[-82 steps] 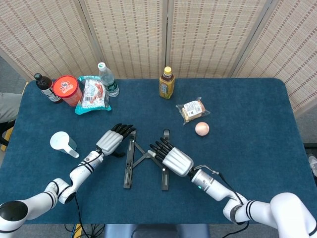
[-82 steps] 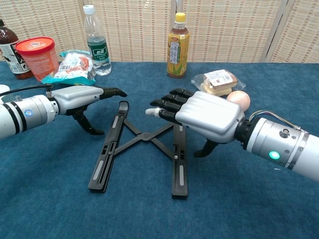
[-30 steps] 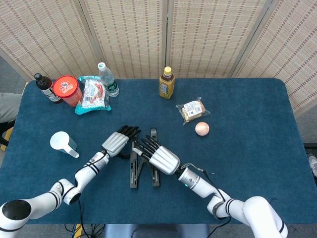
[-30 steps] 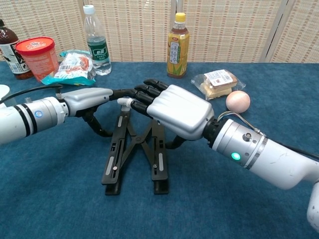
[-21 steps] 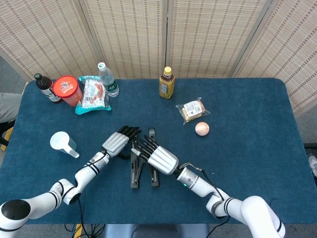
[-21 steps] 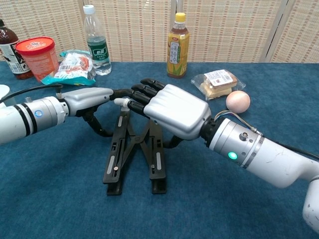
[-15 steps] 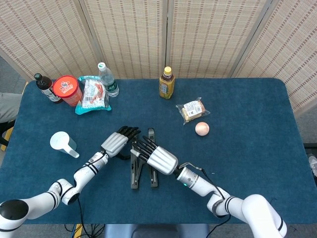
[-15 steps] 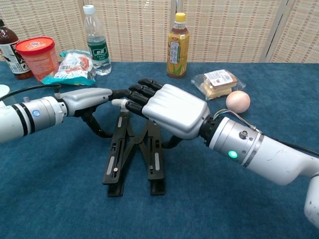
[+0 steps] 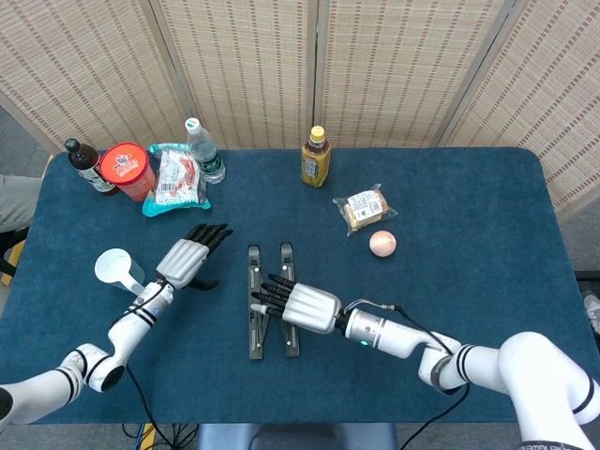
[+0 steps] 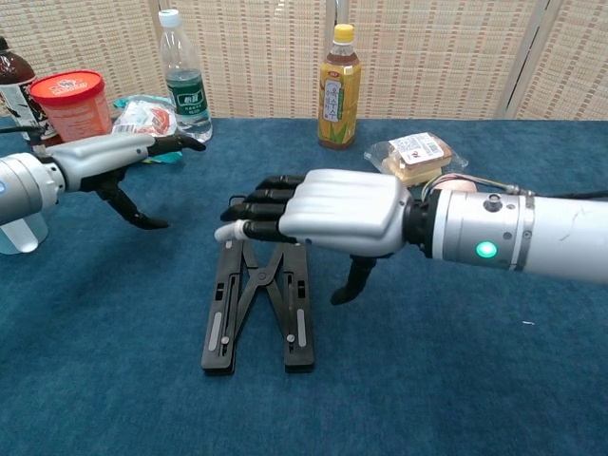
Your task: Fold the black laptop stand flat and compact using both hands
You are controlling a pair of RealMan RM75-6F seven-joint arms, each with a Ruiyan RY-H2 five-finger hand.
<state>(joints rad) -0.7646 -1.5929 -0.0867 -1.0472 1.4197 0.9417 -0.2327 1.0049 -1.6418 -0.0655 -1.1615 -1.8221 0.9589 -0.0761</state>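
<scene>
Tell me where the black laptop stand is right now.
In the head view the black laptop stand lies flat on the blue table near the middle front, partly under the right hand, with the left hand apart to its left.

Both hands, left hand (image 10: 95,152) and right hand (image 10: 328,217), are clad in silver shells with black fingers. White forearms are banded in black. A green light is seen on the right wrist.

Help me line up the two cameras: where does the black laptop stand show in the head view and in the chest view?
Head view: the black laptop stand lies on the blue cloth below centre, partly under the right hand.
Chest view: the stand sits low and left of centre, below the right hand.
Shared landmark: the yellow-capped tea bottle stands behind it.
</scene>
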